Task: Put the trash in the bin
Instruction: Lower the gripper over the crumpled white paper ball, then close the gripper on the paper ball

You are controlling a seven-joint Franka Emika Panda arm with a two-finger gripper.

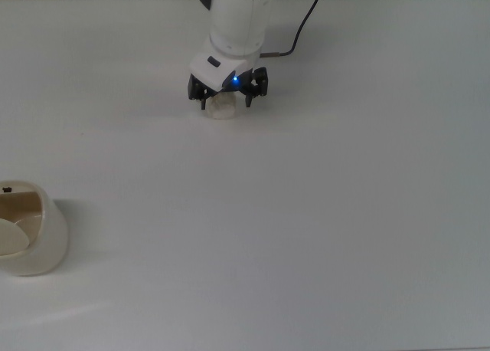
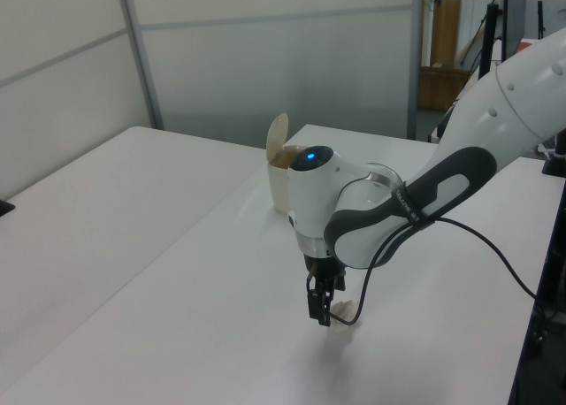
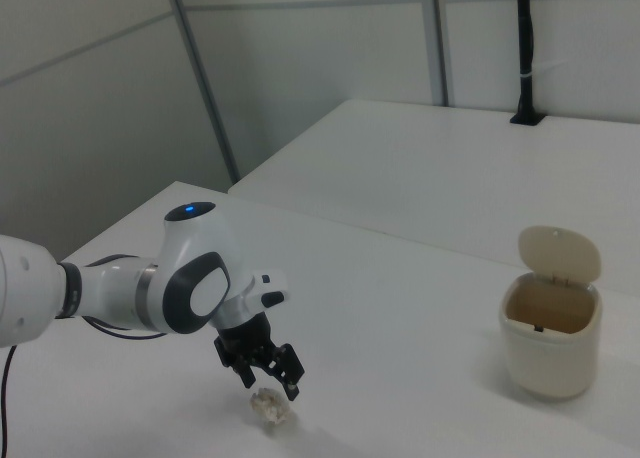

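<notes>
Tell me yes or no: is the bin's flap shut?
No. In the right view the bin stands with its flap raised, tan inside showing.

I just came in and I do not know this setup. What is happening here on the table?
A robot arm has its gripper low over a small crumpled paper wad on the white table. The fingers are open on either side of the wad, which lies on the table, not yet lifted. The bin stands apart, at the top view's lower left, with its flap tipped up.
</notes>
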